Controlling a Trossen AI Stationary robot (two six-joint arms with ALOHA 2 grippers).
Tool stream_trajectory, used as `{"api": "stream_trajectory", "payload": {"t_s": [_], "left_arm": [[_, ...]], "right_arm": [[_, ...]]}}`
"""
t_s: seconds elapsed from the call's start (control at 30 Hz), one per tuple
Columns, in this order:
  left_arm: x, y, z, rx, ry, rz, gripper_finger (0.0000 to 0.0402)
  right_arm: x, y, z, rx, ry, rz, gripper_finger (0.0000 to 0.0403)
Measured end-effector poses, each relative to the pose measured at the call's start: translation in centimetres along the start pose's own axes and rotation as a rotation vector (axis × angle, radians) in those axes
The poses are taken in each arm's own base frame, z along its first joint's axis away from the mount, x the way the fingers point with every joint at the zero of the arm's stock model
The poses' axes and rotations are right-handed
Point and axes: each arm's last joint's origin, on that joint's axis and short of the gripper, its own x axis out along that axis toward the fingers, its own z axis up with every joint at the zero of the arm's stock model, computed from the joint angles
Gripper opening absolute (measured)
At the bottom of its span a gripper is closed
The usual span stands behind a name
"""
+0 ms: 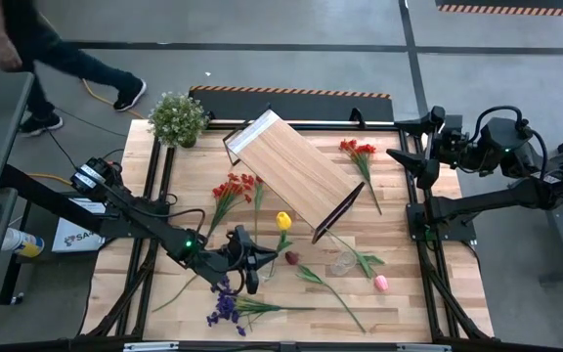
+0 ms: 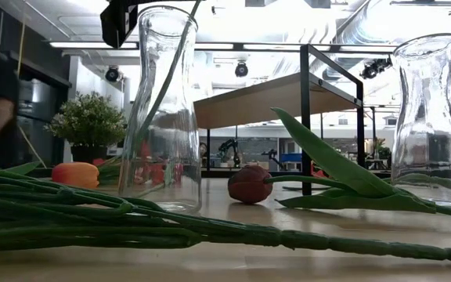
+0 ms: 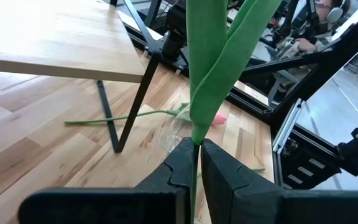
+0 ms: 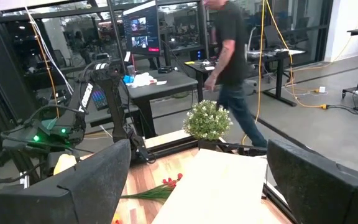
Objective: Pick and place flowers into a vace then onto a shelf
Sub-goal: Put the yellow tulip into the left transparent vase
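Here, the left gripper (image 3: pixel 196 163) has its dark, blocky jaws clenched on a smooth green stem (image 3: pixel 213 68) with a broad folded leaf, held above a clear glass vase (image 2: pixel 161 110). Other flowers lie loose on the pale planked wooden surface (image 1: pixel 399 254): a dark red tulip (image 1: pixel 283 221), a pink tulip (image 1: pixel 381 283), a purple spray (image 1: pixel 225 307) and red sprays (image 1: pixel 234 188). The shelf (image 1: pixel 294 170), a flat light-wood board on a thin black frame, stands mid-surface. The right gripper (image 4: pixel 197 186) waits at the far right edge, jaws spread wide, grasping nothing.

Robotics lab: monitors (image 4: pixel 143 30), desks (image 4: pixel 166 78), ceiling ducts (image 2: pixel 366 23).
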Motion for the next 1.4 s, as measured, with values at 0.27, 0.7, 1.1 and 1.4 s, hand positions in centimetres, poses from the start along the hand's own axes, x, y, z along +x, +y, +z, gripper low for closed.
{"api": "stream_trajectory", "payload": {"t_s": [0.27, 0.7, 1.1, 1.4], "left_arm": [[-0.01, 0.12, -0.16, 0.015, 0.015, 0.008, 0.0062], [-0.02, 0.39, -0.43, 0.015, 0.038, 0.030, 0.0063], [-0.02, 0.37, -0.44, 0.014, 0.043, 0.024, 0.0130], [-0.14, 0.21, -0.28, 0.003, 0.060, -0.010, 0.0202]], "right_arm": [[0.00, 0.00, 0.00, 0.000, 0.000, 0.000, 0.0366], [0.00, 0.00, 0.00, -0.001, 0.000, 0.000, 0.0365], [0.01, 0.00, 0.00, -0.001, 0.001, 0.000, 0.0366], [0.00, 0.00, 0.00, -0.001, 0.000, 0.000, 0.0365]]}}
